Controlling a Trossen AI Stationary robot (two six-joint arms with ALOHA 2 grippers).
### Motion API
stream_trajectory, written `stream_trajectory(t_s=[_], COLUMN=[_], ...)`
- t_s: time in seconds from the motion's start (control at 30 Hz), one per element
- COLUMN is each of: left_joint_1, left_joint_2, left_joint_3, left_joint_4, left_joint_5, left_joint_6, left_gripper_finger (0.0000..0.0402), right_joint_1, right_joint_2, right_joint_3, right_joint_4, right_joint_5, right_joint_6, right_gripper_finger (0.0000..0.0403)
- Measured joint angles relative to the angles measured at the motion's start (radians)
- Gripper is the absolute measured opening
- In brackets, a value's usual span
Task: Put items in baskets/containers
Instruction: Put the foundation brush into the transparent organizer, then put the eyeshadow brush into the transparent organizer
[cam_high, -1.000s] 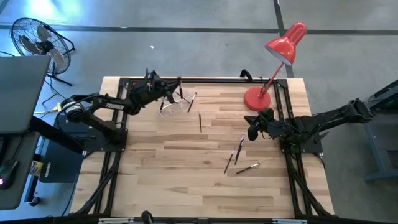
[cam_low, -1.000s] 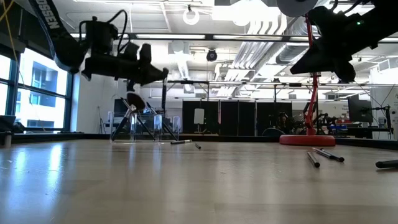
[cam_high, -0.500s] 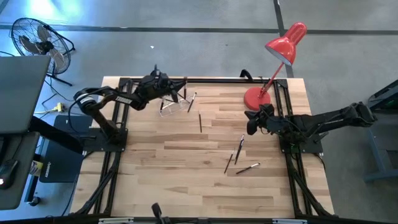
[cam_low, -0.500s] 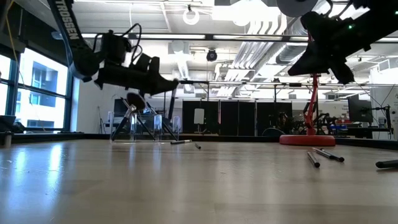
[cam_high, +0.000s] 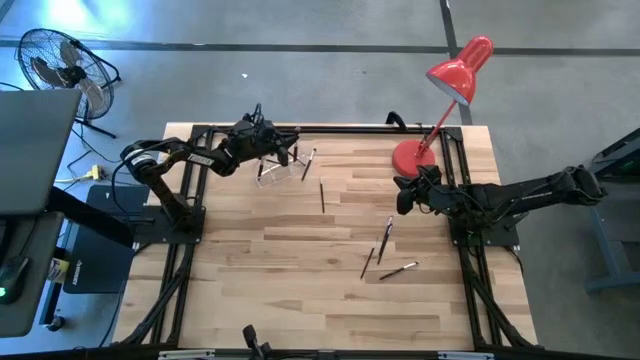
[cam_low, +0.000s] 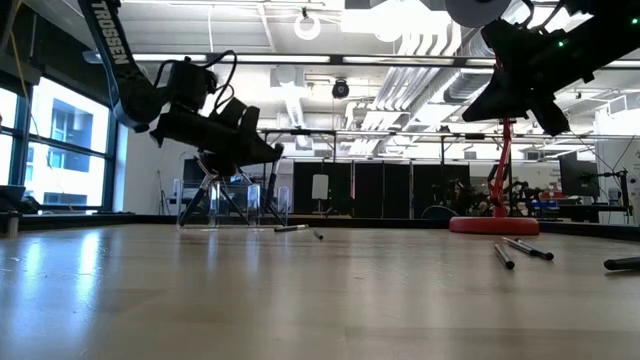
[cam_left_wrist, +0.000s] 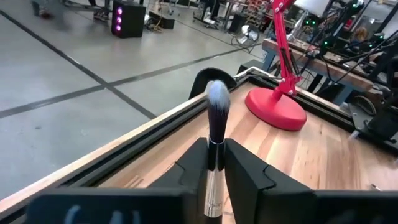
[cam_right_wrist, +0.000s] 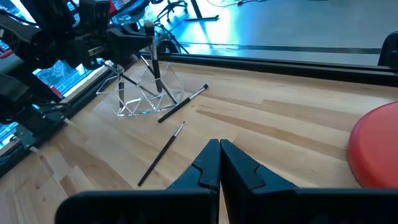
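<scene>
at the table's far edge, left gripper (cam_left_wrist: 214, 163) pinches a brush (cam_left_wrist: 216, 124) upright over the holder (cam_right_wrist: 146, 93), ready for dropping in; right gripper (cam_right_wrist: 219, 163) clenched, empty.

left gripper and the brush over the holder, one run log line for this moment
left gripper: around brush, above clear holder | right gripper: shut, empty, idle near lamp base | loose brushes: on table

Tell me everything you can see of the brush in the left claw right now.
The brush is slim, with a dark ferrule, a silvery handle section and a rounded fluffy head, dark at the base and pale at the tip. It stands upright between the left claw's fingers, over the clear holder at the table's far left. Whether it is still gripped is unclear.
</scene>
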Motion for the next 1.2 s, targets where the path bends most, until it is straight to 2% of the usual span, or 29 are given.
stream_trajectory(t_s=[0.17,0.4,0.63,1.03,1.13,1.2], left_joint_1=[0.000,0.000,-0.008,-0.008,-0.027,-0.056], left_joint_2=[-0.001,-0.003,-0.065,-0.266,-0.325,-0.356], left_joint_3=[0.000,0.000,0.000,0.000,0.004,0.028], left_joint_4=[-0.002,0.007,0.014,0.000,-0.047,-0.146], left_joint_5=[0.000,0.000,0.008,0.013,-0.032,-0.084], left_joint_6=[-0.002,-0.002,0.035,0.088,0.091,0.126], left_gripper_finger=[0.0075,0.0079,0.0080,0.0081,0.0081,0.0081], right_joint_1=[0.000,0.000,0.000,0.000,0.000,0.000], right_joint_2=[0.000,0.000,0.000,0.000,0.000,0.000], right_joint_3=[0.000,0.000,0.000,0.000,0.000,0.000], right_joint_4=[-0.001,-0.001,-0.001,-0.002,-0.002,-0.002], right_joint_5=[0.025,0.041,0.041,0.041,0.041,0.041], right_joint_6=[0.000,0.000,0.000,-0.007,-0.009,-0.029], right_gripper_finger=[0.0000,0.0000,0.0000,0.0000,0.0000,0.0000])
